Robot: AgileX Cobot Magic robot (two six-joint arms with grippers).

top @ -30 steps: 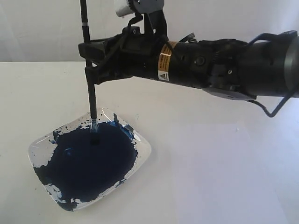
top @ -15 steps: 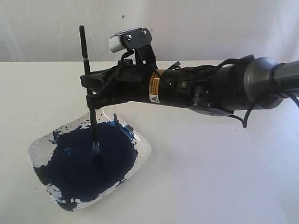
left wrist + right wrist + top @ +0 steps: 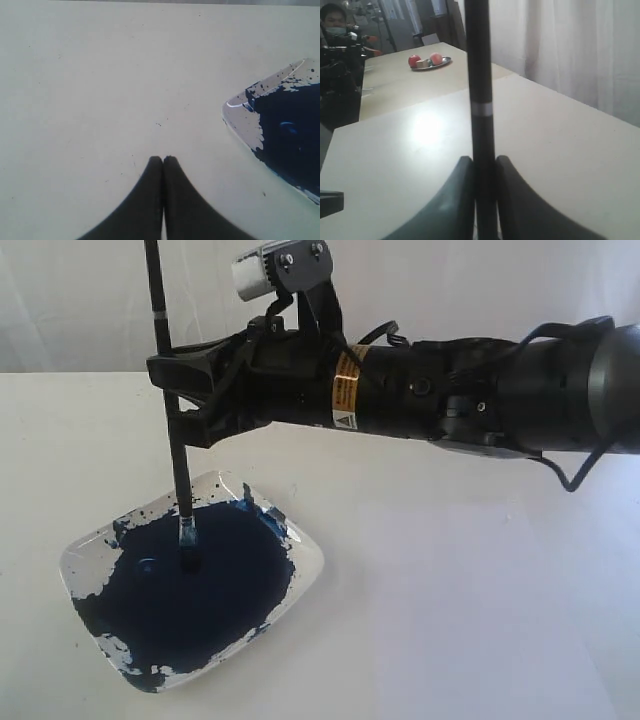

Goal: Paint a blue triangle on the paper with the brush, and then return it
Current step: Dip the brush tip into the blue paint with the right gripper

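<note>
The brush (image 3: 181,485) is held upright, gripped partway up its black handle by the right claw (image 3: 172,398), which is closed narrowly on it. Its tip is set down in the dark blue paint (image 3: 210,600) that fills a clear, shallow dish (image 3: 312,562) on the pale table (image 3: 450,620). In the right wrist view the brush is seen clamped between the two fingers (image 3: 457,200), with its thin silver band (image 3: 482,109) just beyond them. The left claw (image 3: 163,161) is seen with its tips pressed together on nothing, above bare tabletop, and a paint-spattered corner of the dish is near it. Far behind, a plate of red fruit (image 3: 431,61) is seen on another table, and a masked person (image 3: 332,20) is seen in the background.
</note>
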